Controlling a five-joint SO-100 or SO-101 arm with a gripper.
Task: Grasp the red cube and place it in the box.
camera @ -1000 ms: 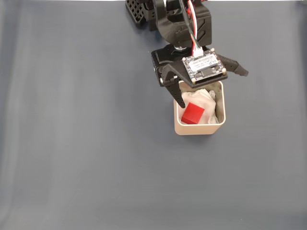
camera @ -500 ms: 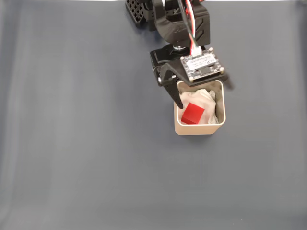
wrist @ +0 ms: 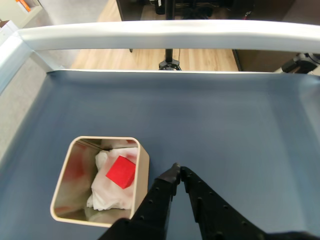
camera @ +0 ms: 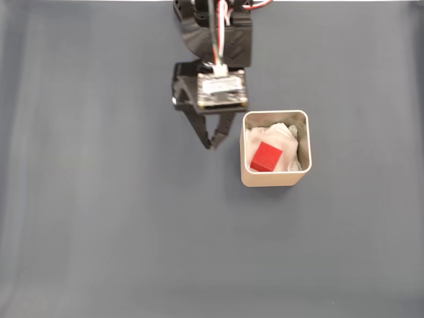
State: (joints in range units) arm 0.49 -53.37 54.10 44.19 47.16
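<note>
One red cube (camera: 266, 157) is lying on the white padding inside the box (camera: 275, 179), so the placing looks done. Beside the box, the claw (wrist: 177, 171) is hanging pressed together and empty over the bench (camera: 99, 199), probably needing only to retreat.

Blue-grey table mat (camera: 99, 199), wooden floor (wrist: 200, 59)
</note>
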